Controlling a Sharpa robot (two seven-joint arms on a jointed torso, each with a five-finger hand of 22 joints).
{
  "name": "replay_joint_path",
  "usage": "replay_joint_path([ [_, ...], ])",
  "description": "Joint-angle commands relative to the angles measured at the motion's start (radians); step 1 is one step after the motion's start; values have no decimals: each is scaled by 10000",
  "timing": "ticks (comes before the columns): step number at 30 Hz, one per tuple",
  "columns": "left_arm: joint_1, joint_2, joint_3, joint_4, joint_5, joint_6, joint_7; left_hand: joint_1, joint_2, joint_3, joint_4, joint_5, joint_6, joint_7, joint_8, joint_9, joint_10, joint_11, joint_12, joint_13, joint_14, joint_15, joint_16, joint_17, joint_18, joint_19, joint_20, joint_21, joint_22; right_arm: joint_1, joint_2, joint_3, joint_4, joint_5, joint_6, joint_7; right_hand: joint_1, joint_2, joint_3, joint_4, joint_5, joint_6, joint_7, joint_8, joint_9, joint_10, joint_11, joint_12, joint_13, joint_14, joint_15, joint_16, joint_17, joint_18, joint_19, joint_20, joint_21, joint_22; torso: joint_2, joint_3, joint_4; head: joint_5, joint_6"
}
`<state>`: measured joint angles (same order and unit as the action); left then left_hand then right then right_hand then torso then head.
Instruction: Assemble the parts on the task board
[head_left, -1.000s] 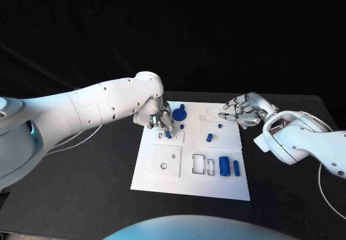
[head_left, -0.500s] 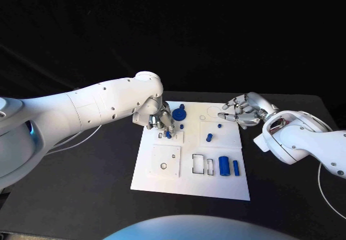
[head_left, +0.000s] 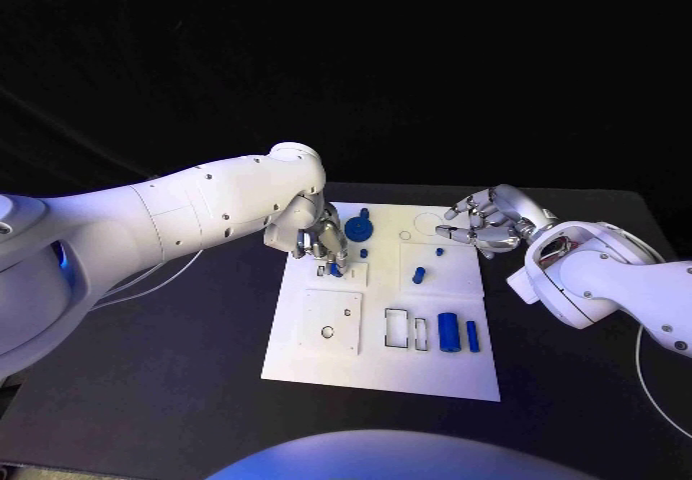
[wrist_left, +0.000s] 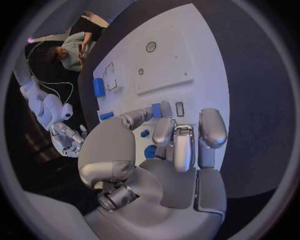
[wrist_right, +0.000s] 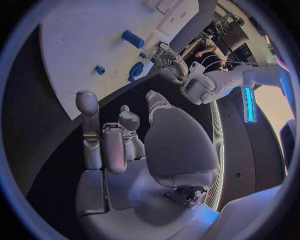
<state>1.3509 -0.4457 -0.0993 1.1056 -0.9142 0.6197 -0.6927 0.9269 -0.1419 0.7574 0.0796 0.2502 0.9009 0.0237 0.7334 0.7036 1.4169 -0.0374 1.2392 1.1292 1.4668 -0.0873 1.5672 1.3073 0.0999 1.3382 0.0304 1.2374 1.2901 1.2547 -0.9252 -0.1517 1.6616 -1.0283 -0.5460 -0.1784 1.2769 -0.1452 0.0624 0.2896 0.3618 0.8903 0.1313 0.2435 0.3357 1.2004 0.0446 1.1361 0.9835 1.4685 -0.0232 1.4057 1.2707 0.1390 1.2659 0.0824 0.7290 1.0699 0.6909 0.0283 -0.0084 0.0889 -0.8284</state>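
The white task board (head_left: 433, 375) lies mid-table. My left hand (head_left: 319, 238) hovers over its far left part and pinches a small blue part (head_left: 335, 268) between thumb and a finger; the left wrist view shows that part (wrist_left: 156, 110) just above the board (wrist_left: 200, 65), near a small slot. My right hand (head_left: 483, 225) hangs over the board's far right corner, fingers loosely apart, holding nothing. A blue gear-like part (head_left: 358, 228) sits beside the left hand. A blue peg (head_left: 418, 274) stands mid-board, and two blue cylinders (head_left: 449, 332) lie near the front right.
A raised square plate with two holes (head_left: 332, 320) sits at the board's front left, and a rectangular slot (head_left: 397, 328) lies beside the cylinders. Black table (head_left: 173, 380) surrounds the board on every side. A white cable (head_left: 159, 275) trails under my left arm.
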Motion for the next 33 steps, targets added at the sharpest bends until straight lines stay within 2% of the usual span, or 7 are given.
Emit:
replay_joint_path([
  [1, -45, 2, -30, -16, -10, 248, -260, 141, 31, 0, -84, 16, -53, -18, 17, 29, -32, -56, -11, 5, 1040, -34, 36, 2635, -76, 23, -35, -57, 5, -5, 8, 0, 5, -83, 146, 60, -98, -16, -53, 27, -34, -77, -23, 68, 9, -46, 27, -47, 3, 227, -16, -31, -8, 199, -45, -4, -53, -8, 0, 0, 2, 3, 6],
  [10, -44, 6, -30, -23, -5, 245, -259, -256, 10, -147, 177, -117, -15, 23, -16, 17, -39, -19, -17, -11, 1040, -9, 36, 2635, -79, 36, -26, -70, 31, -5, 4, 0, 11, -105, 151, 59, -98, -16, -53, 27, -34, -77, -23, 68, 9, -46, 27, -47, 3, 227, -16, -31, -8, 199, -45, -4, -53, -8, 3, 2, -4, -11, 7],
  [16, -43, 13, -30, -27, 1, 265, -258, -488, -34, -222, 313, -376, 6, 28, -45, 6, -42, -13, -10, -12, 1040, -3, 36, 2635, -77, 38, -21, -90, 42, -5, -3, 0, 17, -108, 152, 54, -98, -16, -53, 27, -34, -77, -23, 68, 9, -46, 27, -47, 3, 227, -16, -31, -8, 199, -45, -4, -53, -8, 5, 5, 4, -22, 6],
  [20, -43, 15, -31, -28, 27, 274, -255, -738, -41, -294, 505, -590, 35, 40, -73, -7, -49, -2, -13, -23, 1040, 5, 36, 2635, -76, 40, -15, -107, 53, -5, -8, 0, 21, -108, 180, 52, -101, -10, -64, 24, -46, -76, -25, 73, 15, -45, 26, -51, -11, 228, -17, -44, -17, 198, -35, -5, -75, -22, 7, 1, 0, -27, 7],
  [24, -43, 16, -31, -25, 46, 270, -254, -997, -42, -133, 659, -1302, 37, 42, -128, -28, -70, 1, -27, -51, 1040, 9, 36, 2635, -75, 45, -8, -130, 75, -5, -15, 0, 28, -107, 209, 52, -102, -11, -68, 24, -47, -77, -25, 73, 16, -61, 26, -70, -37, 221, -17, -61, -44, 209, -55, -5, -137, -58, 7, 0, 2, -33, -3],
  [33, -43, 26, -31, -31, 56, 247, -255, -1211, -109, -88, 778, -1654, 65, 58, -145, -31, -79, 16, -30, -65, 1040, 18, 36, 2635, -75, 50, -4, -146, 94, -5, -23, 0, 24, -109, 233, 48, -110, -26, -86, 24, -55, -88, -22, 70, 16, -85, 28, -96, -72, 212, -15, -81, -70, 216, -69, -4, -190, -89, 0, -1, 9, -37, -16],
])
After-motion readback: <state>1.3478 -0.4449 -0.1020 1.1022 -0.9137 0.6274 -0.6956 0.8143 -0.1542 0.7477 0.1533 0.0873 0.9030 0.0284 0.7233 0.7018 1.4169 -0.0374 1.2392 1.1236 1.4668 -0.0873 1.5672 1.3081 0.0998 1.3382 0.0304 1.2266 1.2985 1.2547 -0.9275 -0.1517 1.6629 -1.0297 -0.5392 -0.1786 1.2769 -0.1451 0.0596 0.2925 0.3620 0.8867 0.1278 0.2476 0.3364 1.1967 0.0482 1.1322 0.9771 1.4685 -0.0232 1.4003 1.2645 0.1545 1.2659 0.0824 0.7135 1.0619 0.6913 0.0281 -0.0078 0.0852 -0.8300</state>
